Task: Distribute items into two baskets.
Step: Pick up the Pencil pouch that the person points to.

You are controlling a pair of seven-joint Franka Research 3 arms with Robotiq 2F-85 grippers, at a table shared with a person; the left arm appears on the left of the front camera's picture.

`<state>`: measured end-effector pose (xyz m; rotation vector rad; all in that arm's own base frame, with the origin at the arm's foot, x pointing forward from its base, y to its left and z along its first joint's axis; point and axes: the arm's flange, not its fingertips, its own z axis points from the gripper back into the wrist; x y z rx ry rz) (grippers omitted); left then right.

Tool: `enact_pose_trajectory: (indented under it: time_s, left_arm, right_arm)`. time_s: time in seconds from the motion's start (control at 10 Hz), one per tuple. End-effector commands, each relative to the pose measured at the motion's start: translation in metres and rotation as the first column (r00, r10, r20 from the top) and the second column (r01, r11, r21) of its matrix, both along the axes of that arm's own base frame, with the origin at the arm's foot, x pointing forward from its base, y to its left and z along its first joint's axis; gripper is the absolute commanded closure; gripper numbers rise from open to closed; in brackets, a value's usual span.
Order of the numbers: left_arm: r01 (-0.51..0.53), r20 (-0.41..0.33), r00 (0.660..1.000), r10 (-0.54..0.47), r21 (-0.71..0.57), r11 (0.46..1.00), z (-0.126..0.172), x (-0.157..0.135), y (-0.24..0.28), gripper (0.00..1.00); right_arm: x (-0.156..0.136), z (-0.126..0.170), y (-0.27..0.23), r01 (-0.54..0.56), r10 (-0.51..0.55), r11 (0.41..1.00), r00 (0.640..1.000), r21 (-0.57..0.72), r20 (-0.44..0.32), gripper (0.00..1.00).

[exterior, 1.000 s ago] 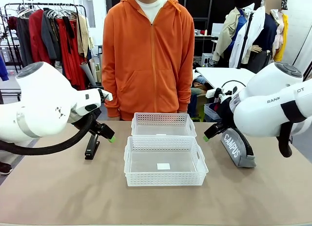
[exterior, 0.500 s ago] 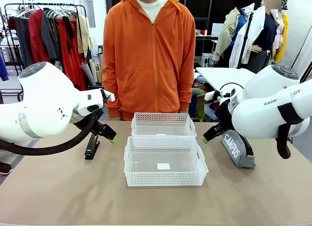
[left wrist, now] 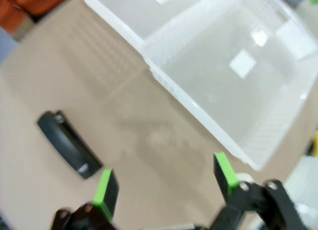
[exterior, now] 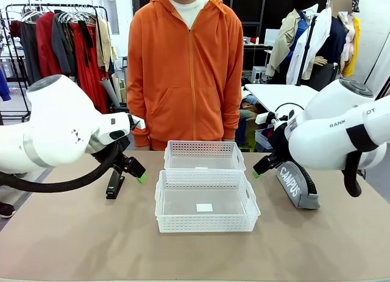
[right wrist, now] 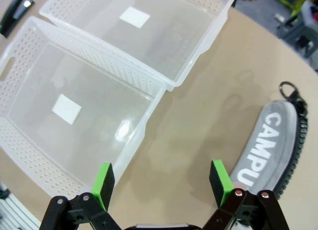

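Surface [exterior: 73,245] carries everything. Two baskets sit mid-surface and touching, near basket [exterior: 207,222] in front of far basket [exterior: 201,149]. Both are empty and within reach of either arm. Pouch [exterior: 295,184] lies right of them and stapler [exterior: 114,184] left, likely one item per arm. Left gripper [left wrist: 166,183] hovers wide near the stapler, holding nothing. Right gripper [right wrist: 161,183] is wide and empty beside the pouch. Both look set for pickup.
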<state>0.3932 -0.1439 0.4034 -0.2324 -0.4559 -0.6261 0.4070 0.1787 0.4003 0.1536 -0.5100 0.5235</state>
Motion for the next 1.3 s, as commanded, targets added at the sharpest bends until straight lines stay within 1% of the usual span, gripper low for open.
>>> enact_pose_trajectory:
  time_s: [0.0,0.1,0.2,0.3,0.4,0.5,0.6,0.7,0.8,0.9,1.0,1.1,1.2]
  left_arm:
    - [0.018,-0.120,0.993,-0.018,0.001,1.000,0.020,0.014,0.007,0.00]
    - [-0.005,-0.180,0.984,-0.001,-0.033,0.999,0.030,0.019,0.011,0.00]
    - [-0.014,-0.193,0.981,0.001,-0.063,0.998,0.038,0.027,0.018,0.00]
    - [-0.053,-0.221,0.975,0.020,-0.145,0.988,0.048,0.031,0.022,0.00]
    - [-0.113,-0.257,0.965,0.049,-0.240,0.964,0.054,0.038,0.027,0.00]
    - [-0.111,-0.258,0.966,0.015,-0.363,0.925,0.057,0.043,0.034,0.00]
    - [-0.142,-0.265,0.964,0.015,-0.464,0.875,0.058,0.046,0.040,0.00]
    - [-0.166,-0.299,0.954,-0.013,-0.564,0.809,0.057,0.050,0.048,0.00]
    - [-0.205,-0.335,0.942,-0.028,-0.637,0.743,0.055,0.053,0.053,0.00]
    - [-0.227,-0.357,0.933,-0.047,-0.686,0.691,0.053,0.054,0.056,0.00]
    - [-0.216,-0.358,0.930,-0.083,-0.716,0.664,0.051,0.053,0.058,0.00]
    - [-0.216,-0.336,0.942,-0.012,-0.635,0.742,0.064,0.045,0.052,0.00]
    - [-0.216,-0.336,0.942,-0.012,-0.635,0.742,0.064,0.045,0.052,0.00]
  right_arm:
    - [0.011,0.018,-0.003,-0.004,0.009,0.996,0.998,0.091,-0.057,0.00]
    - [0.015,0.028,-0.005,0.006,0.006,0.991,0.996,0.136,-0.089,0.00]
    - [0.021,0.035,-0.004,0.018,0.008,0.979,0.992,0.202,-0.126,0.00]
    - [0.028,0.044,-0.007,0.043,0.009,0.957,0.984,0.288,-0.178,0.00]
    - [0.038,0.051,-0.012,0.071,0.016,0.926,0.973,0.370,-0.229,0.00]
    - [0.046,0.056,-0.019,0.107,0.026,0.882,0.961,0.460,-0.275,0.00]
    - [0.052,0.059,-0.026,0.127,0.042,0.845,0.952,0.519,-0.302,0.00]
    - [0.055,0.058,-0.032,0.140,0.055,0.806,0.950,0.575,-0.308,0.00]
    - [0.060,0.057,-0.039,0.150,0.063,0.761,0.951,0.630,-0.303,0.00]
    - [0.064,0.055,-0.046,0.159,0.068,0.716,0.953,0.680,-0.295,0.00]
    - [0.066,0.054,-0.050,0.151,0.062,0.688,0.962,0.710,-0.265,0.00]
    - [0.054,0.065,-0.045,0.176,0.045,0.758,0.946,0.628,-0.320,0.00]
    - [0.054,0.065,-0.045,0.176,0.045,0.758,0.946,0.628,-0.320,0.00]
